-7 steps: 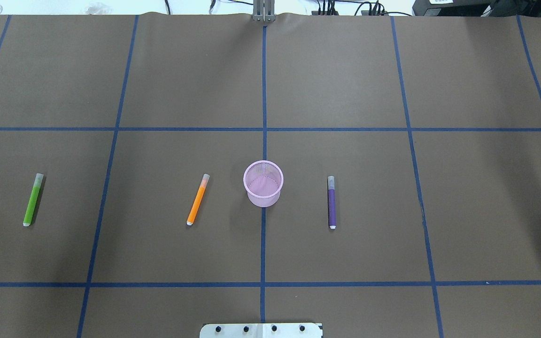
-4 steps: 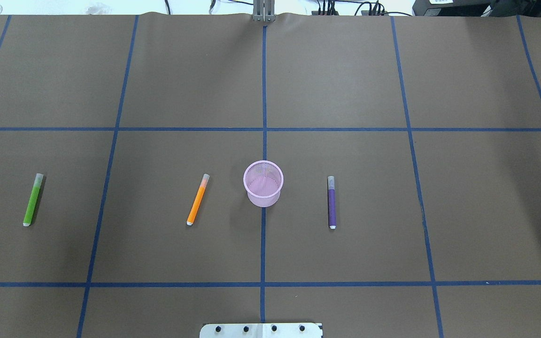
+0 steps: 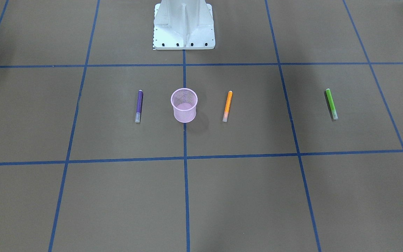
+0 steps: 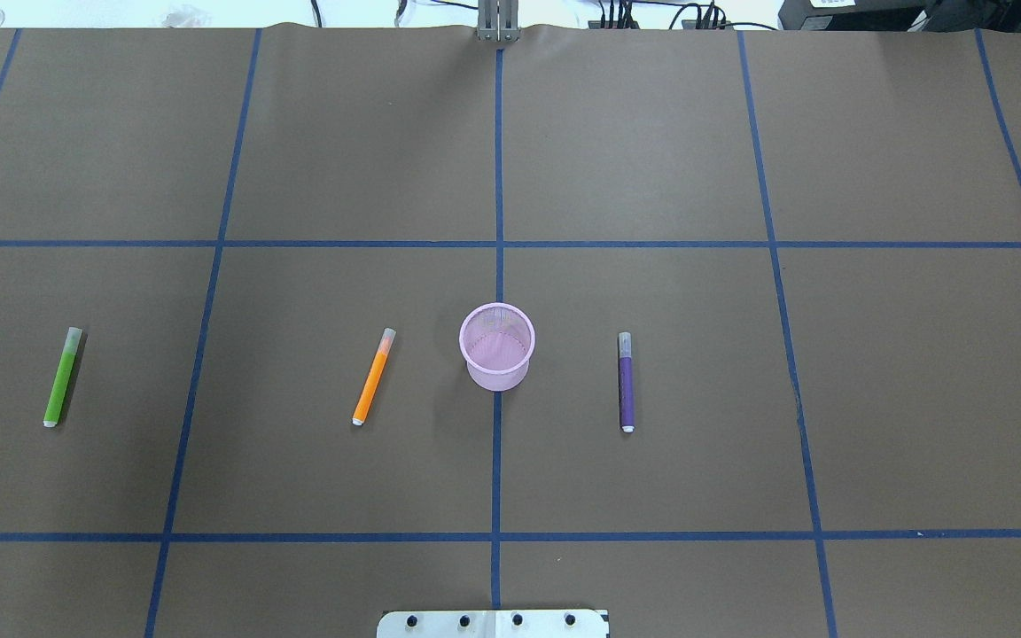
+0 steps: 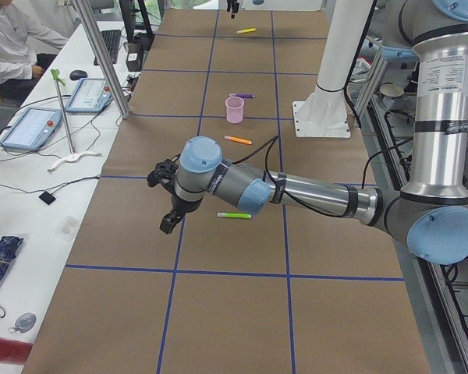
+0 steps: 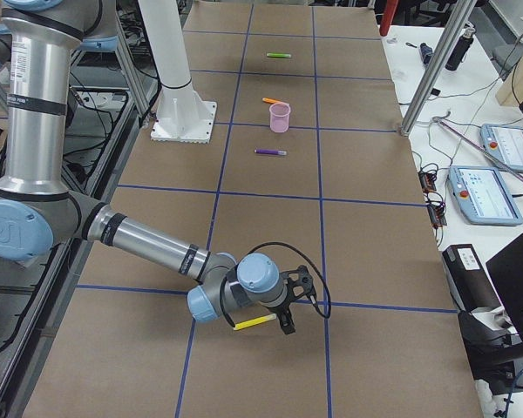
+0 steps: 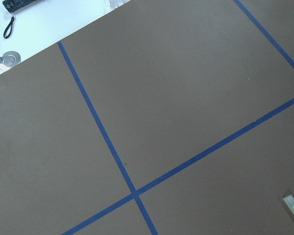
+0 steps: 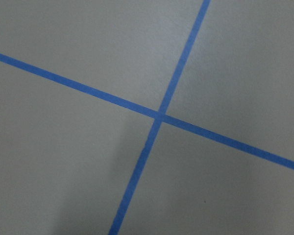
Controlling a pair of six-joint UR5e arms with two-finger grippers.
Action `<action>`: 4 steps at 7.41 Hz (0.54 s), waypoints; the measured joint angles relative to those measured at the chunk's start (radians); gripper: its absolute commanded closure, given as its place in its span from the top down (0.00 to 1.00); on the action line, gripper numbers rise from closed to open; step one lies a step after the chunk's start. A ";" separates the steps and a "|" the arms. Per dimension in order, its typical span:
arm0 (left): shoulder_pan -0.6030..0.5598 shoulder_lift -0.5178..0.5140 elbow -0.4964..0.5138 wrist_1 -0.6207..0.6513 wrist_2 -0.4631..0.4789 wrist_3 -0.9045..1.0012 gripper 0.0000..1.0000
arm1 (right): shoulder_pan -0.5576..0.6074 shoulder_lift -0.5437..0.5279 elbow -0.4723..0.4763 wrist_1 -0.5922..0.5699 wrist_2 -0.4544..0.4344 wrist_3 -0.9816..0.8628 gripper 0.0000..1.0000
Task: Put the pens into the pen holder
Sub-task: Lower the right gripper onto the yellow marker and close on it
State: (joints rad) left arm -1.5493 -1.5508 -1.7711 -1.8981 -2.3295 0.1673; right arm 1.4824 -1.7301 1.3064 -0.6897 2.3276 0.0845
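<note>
The round pink wire-mesh pen holder (image 4: 497, 346) stands on the matte brown table (image 4: 652, 159), with the slim orange pen (image 4: 373, 377) at its 9 o'clock, the green pen (image 4: 62, 377) farther that way, and the purple pen (image 4: 626, 382) at 3 o'clock. The left gripper (image 5: 165, 204) and the right gripper (image 6: 289, 305) are far apart.

We see a small pink wire-mesh pen holder (image 4: 496, 376) standing upright at mid-table. Four slim pens lie flat around it: an orange pen (image 4: 373, 377) and a purple pen (image 4: 626, 383) near either side, a green pen (image 4: 62, 377) well apart to the left, and a yellow pen (image 6: 254, 322) far off at the right end.
</note>
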 measured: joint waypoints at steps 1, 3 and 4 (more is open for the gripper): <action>0.000 -0.001 -0.001 -0.004 0.000 0.000 1.00 | -0.005 -0.013 -0.020 0.023 -0.001 0.015 0.95; 0.000 -0.002 0.002 -0.023 -0.001 0.000 1.00 | -0.044 -0.026 -0.030 0.033 -0.013 0.024 0.89; 0.000 -0.002 0.003 -0.028 0.000 0.000 1.00 | -0.069 -0.030 -0.031 0.033 -0.026 0.025 0.85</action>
State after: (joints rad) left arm -1.5493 -1.5523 -1.7686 -1.9265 -2.3298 0.1672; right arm 1.4136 -1.7601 1.2755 -0.6562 2.3020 0.1090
